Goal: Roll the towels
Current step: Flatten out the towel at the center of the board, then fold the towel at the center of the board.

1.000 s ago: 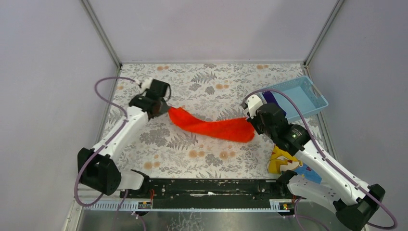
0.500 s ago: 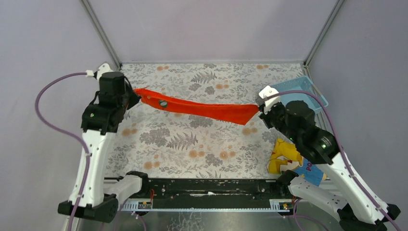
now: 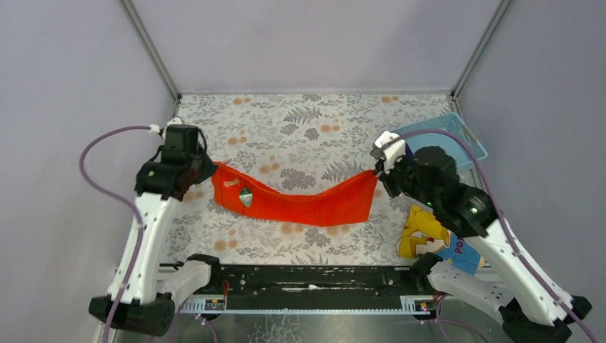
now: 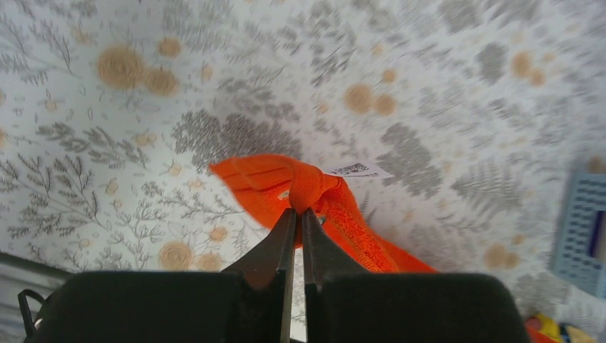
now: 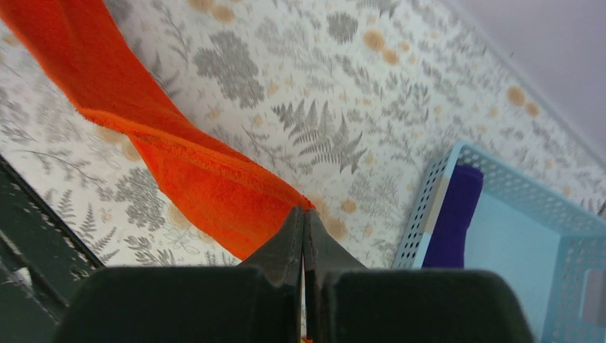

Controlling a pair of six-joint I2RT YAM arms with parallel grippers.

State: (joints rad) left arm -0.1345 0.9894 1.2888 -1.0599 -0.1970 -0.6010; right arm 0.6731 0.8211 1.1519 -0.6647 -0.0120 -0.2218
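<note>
Orange-red towel [image 3: 307,205] sags, L jaws & R jaws each pinching an end.

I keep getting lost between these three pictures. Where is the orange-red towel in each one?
Top external: the orange-red towel sags across the centre, left to right.
Left wrist: centre, trailing to the lower right.
Right wrist: upper left, running down to the centre.
Shared landmark: the blue basket, at the right in every view.
</note>
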